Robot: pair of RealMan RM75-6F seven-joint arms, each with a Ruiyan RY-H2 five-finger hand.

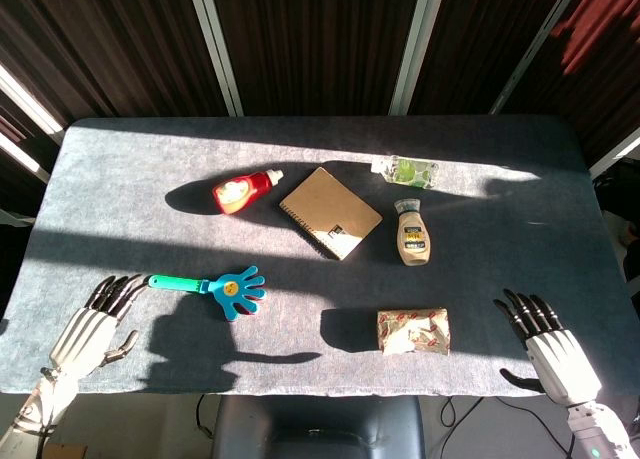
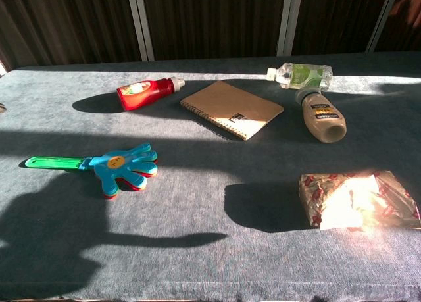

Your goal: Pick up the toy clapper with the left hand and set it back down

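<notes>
The toy clapper (image 1: 215,286) lies flat on the grey table (image 1: 320,139), a blue hand shape with a green handle pointing left; the chest view shows the toy clapper (image 2: 105,164) at the left. My left hand (image 1: 92,326) hovers at the table's front left, fingers spread and empty, its fingertips just short of the handle's end. My right hand (image 1: 550,341) is at the front right edge, fingers apart, holding nothing. Only a fingertip of my left hand appears in the chest view.
A red bottle (image 1: 243,190), a brown spiral notebook (image 1: 330,212), a clear green-labelled bottle (image 1: 407,169) and a tan sauce bottle (image 1: 412,236) lie across the middle. A wrapped packet (image 1: 412,331) sits at the front right.
</notes>
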